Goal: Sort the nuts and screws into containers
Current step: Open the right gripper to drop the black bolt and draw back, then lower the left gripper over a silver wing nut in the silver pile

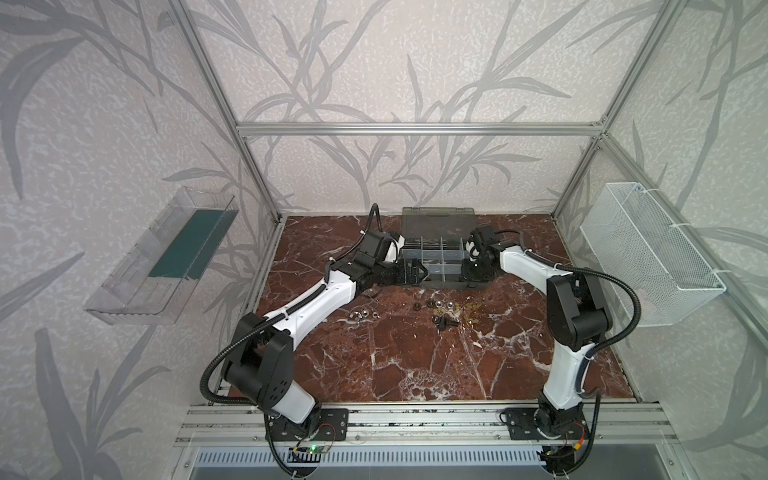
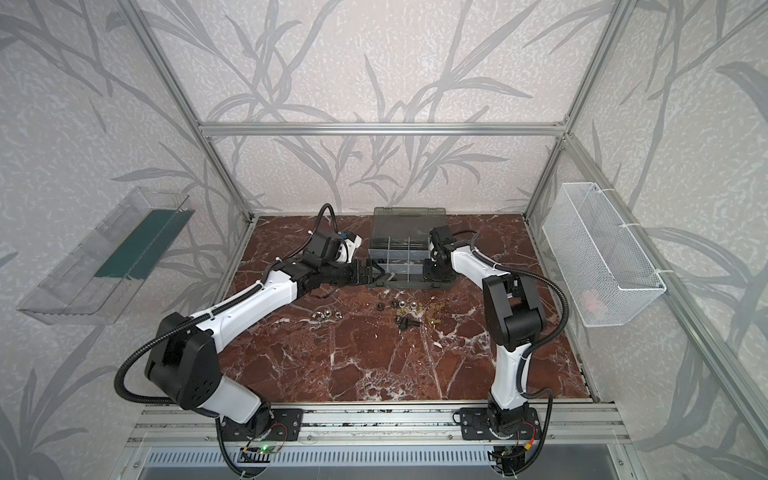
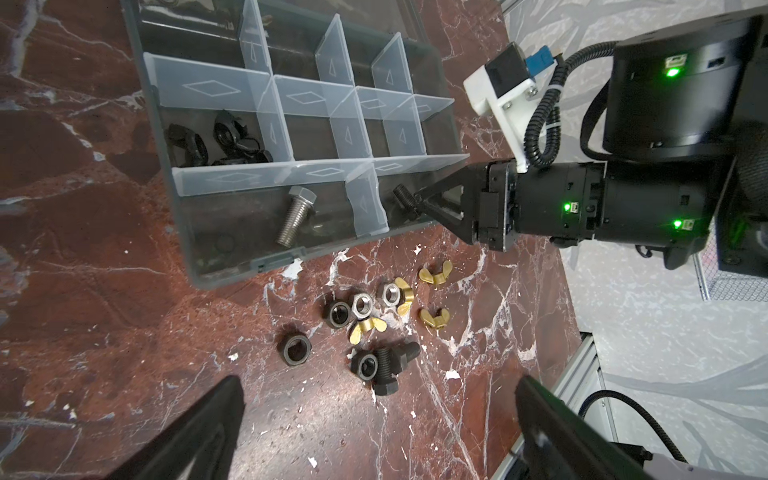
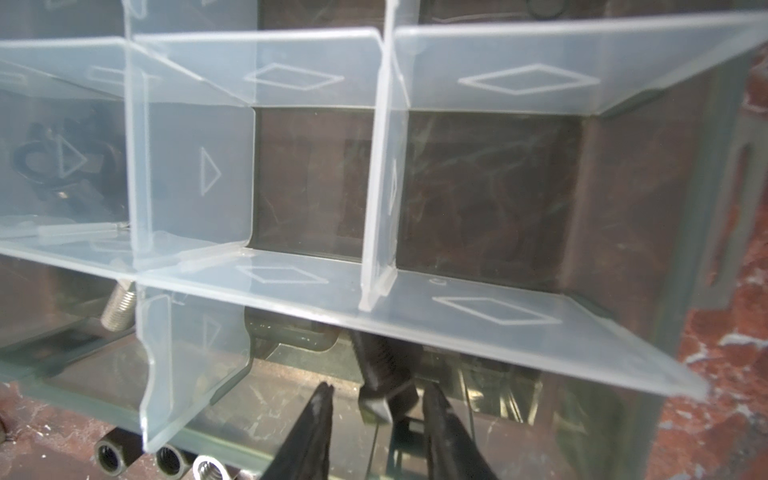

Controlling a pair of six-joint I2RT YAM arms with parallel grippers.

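While right pincer (image 4: 379, 388) hangs part-open, black screw (image 4: 386, 395) seemingly loose between jaws, lift straight or you drag screw over case wall (image 3: 332, 249); left pincer (image 3: 378, 382) wide open, empty.

From high at the front my two top views look down on the whole bench (image 1: 415, 365), while both wrist cameras sit close, sharing the organiser case (image 3: 224, 241) and its clear dividers (image 4: 457, 316).
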